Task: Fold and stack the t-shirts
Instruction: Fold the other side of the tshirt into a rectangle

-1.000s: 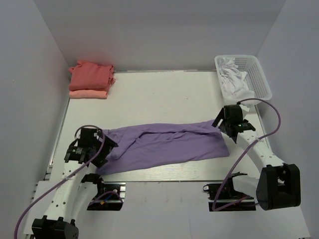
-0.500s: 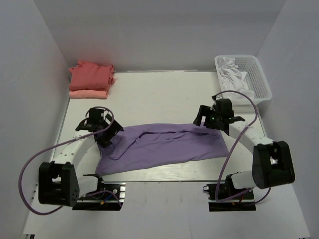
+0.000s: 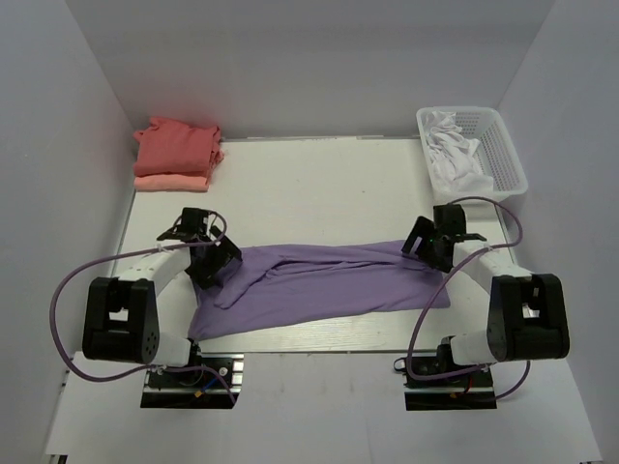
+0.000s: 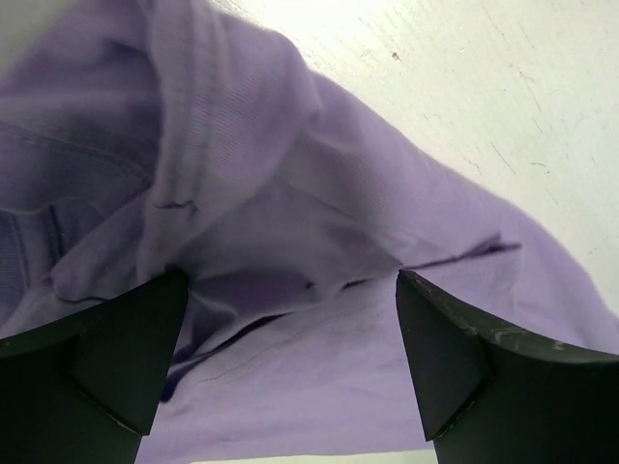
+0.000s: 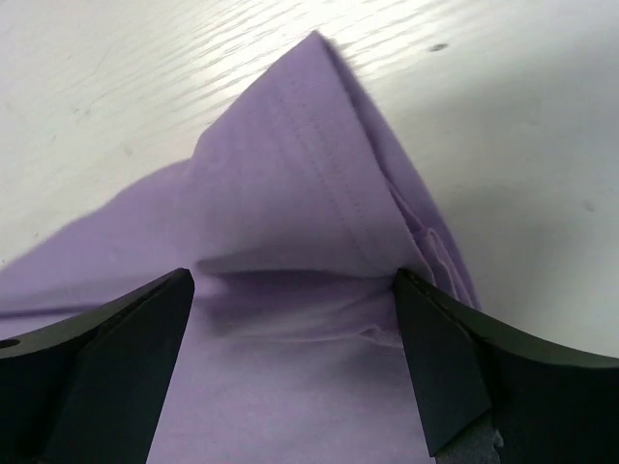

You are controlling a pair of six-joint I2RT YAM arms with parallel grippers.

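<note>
Both our grippers spread apart, left gripper (image 4: 290, 282) and right gripper (image 5: 293, 282) over the lavender t-shirt's (image 3: 319, 285) two ends, near the table's (image 3: 319, 188) front edge.

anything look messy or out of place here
The large lavender-purple cloth t-shirt lies rumpled and slanted, bunched into folds at its left end, not flat. The folded coral-red shirt stacked on the salmon-pink shirt looks tidy.

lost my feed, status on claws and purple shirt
Left claw open over purple shirt's left end, right claw open over right end. Shirt spread in long strip, ungripped. Red stack, basket far off.
</note>
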